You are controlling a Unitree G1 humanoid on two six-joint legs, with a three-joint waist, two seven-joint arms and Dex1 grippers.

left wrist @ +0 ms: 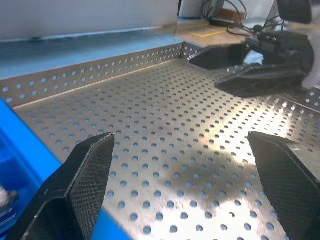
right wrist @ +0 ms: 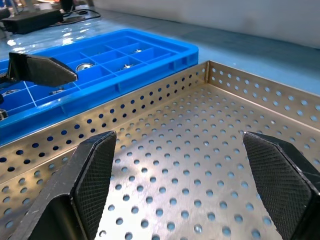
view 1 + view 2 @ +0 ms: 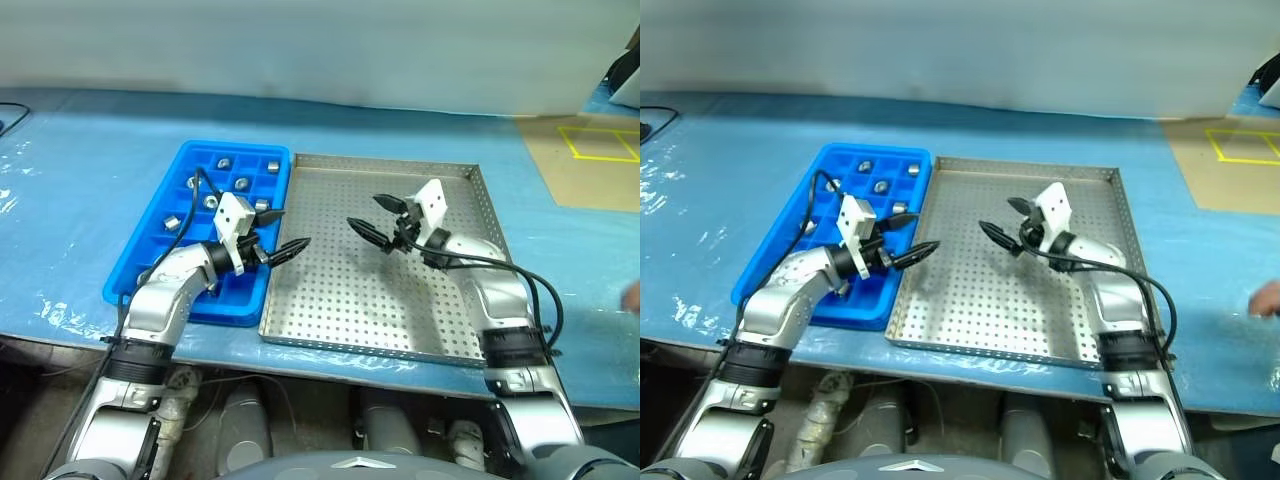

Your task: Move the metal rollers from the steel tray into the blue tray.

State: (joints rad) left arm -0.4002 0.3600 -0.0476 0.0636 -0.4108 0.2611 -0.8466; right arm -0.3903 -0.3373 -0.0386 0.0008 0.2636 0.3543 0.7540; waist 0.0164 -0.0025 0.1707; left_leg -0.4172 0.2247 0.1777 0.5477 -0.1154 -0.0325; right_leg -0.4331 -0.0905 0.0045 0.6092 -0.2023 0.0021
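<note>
Two grippers: left gripper (image 3: 283,232) and right gripper (image 3: 375,215) both hovering wide open, holding nothing.
Metal rollers (image 3: 242,184): sitting in blue tray (image 3: 190,155).
Steel tray (image 3: 470,250): lying against the blue tray's right edge.

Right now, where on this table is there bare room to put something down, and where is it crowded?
The steel tray floor is bare inside its rim, though the open left gripper and open right gripper hang over it. The table cover left of the blue tray and behind both trays is free. The blue tray is crowded: metal rollers fill several compartments.
</note>
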